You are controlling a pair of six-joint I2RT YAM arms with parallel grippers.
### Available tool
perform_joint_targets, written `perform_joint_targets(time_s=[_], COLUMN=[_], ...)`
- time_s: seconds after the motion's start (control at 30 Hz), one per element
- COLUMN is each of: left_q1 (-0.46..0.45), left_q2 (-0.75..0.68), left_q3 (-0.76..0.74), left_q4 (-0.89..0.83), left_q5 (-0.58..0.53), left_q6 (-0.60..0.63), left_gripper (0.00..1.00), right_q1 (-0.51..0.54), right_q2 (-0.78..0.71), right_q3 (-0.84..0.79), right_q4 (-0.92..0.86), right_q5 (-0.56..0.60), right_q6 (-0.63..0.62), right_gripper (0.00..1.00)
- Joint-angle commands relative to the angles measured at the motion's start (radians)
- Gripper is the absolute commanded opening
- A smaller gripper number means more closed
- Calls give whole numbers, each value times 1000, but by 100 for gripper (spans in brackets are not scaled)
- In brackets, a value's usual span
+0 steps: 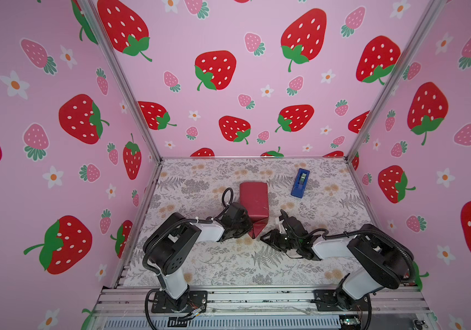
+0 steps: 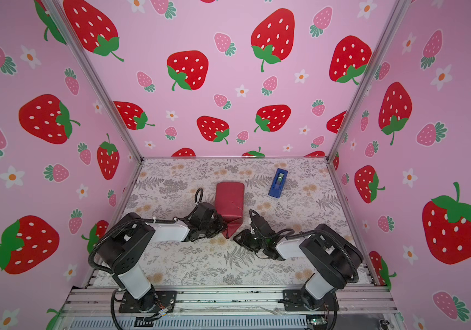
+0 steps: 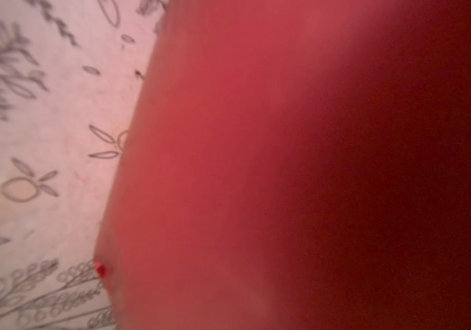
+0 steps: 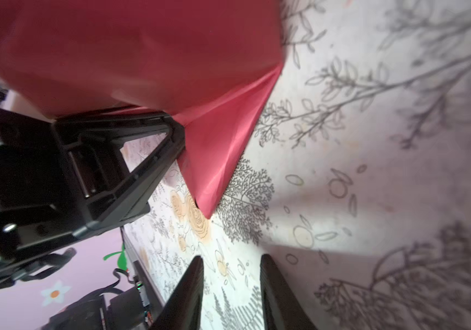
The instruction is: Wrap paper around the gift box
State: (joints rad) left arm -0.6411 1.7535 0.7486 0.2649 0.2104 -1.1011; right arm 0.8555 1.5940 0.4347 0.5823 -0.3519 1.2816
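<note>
Right wrist view: right claw [image 4: 231, 258] part open, empty, the paper's [image 4: 143, 57] pointed flap [image 4: 214, 160] just ahead. In a top view that flap [image 1: 257, 228] sits at the box's 6 o'clock; the wrapped box runs 12 to 6 at the surface's [image 1: 228, 257] centre. Left claw [image 4: 175, 123], shut, presses the near end.

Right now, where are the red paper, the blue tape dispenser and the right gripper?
paper [image 1: 253, 197]: in a top view, on its flat top face.
tape dispenser [image 1: 300, 185]: in a top view, middle of its blue body.
right gripper [image 4: 231, 261]: right wrist view, the gap between its open jaws.
</note>
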Motion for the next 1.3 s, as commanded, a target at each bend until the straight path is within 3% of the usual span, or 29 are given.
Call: perform_joint_targets(time_s=[0.0,0.43,1.27], left_q1=[-5,-5,-5], left_q2=[38,26,15], left_q3=[-9,-8,-17], left_q4=[-78,-93,-101], left_q5=[12,14,7], left_q6=[-13,-10,-6], left_gripper=[0,0,0], right_q1=[5,12,-19], right_q2=[75,273,300], right_q3=[-11,35,21], right_q4=[142,327,336], right_q5=[-66,-106,27], right_q6=[140,249,246], right_gripper=[36,37,36])
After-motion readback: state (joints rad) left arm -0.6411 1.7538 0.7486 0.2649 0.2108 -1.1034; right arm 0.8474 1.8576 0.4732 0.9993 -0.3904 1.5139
